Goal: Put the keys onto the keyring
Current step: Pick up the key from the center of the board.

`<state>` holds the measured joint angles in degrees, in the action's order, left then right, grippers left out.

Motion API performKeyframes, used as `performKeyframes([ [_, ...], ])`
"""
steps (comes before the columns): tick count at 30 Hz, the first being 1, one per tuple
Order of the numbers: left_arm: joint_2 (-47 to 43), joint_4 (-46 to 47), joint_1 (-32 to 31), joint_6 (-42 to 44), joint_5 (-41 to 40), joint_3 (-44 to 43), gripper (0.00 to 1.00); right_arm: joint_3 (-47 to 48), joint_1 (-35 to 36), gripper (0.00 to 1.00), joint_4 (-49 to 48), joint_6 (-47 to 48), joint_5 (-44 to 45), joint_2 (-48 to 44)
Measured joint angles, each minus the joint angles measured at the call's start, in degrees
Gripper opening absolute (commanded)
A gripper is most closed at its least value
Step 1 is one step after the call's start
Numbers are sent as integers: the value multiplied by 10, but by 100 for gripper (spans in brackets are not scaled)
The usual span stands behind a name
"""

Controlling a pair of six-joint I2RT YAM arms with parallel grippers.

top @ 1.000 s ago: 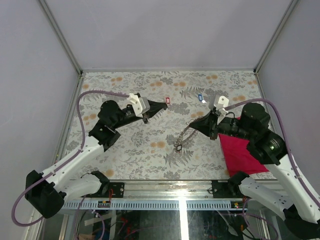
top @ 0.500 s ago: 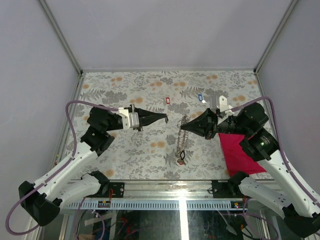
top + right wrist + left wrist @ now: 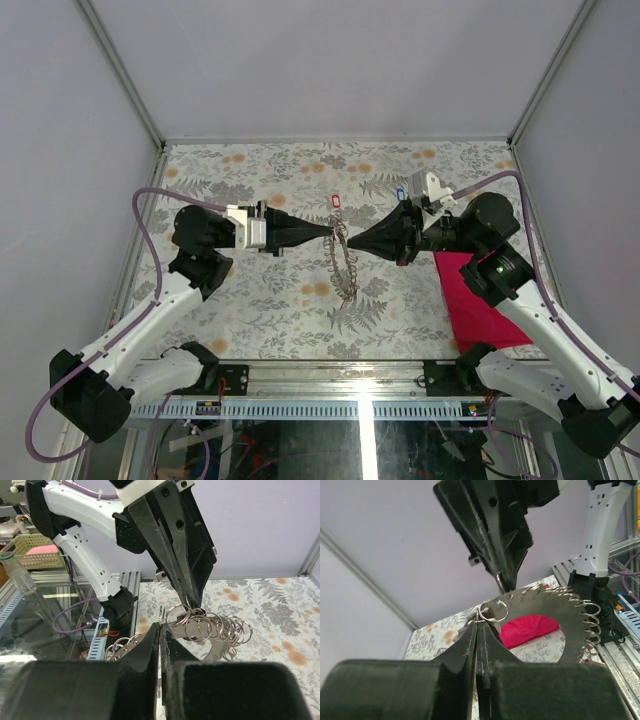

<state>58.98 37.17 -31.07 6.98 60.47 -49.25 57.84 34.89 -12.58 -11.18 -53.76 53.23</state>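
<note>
Two keys (image 3: 335, 200), one keyring (image 3: 345, 270), one cloth (image 3: 470, 305)

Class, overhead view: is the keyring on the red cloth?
No, the keyring hangs between the left tool and right tool, off the red cloth.

Cloth (image 3: 465, 300): partly under right arm.
Blue key (image 3: 401, 193): tiny, shape unclear.
Red key (image 3: 335, 201): too small for detail.
Keyring (image 3: 540, 602): lower edge below left pincer (image 3: 479, 626).

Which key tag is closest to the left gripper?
The red key tag, just beyond the left gripper; the blue key tag lies farther right.
</note>
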Motion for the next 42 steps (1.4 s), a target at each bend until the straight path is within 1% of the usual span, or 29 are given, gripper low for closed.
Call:
performKeyframes([
  [5,1,20,0,-11,23,0,0,0,0,0,-6,-17,-4,16],
  [12,3,20,0,-11,48,-3,0,0,0,0,-5,-24,-3,23],
  [19,5,13,0,-4,52,-6,0,1,0,0,4,-24,-4,30],
  [23,4,-21,0,21,48,-13,0,3,0,0,12,-16,-3,29],
  [28,-5,-95,0,78,33,-31,0,14,0,0,61,16,1,18],
  [32,-8,-130,0,108,26,-45,0,31,0,0,98,42,4,4],
  [42,-9,-163,0,133,22,-47,0,46,0,0,122,55,7,-8],
])
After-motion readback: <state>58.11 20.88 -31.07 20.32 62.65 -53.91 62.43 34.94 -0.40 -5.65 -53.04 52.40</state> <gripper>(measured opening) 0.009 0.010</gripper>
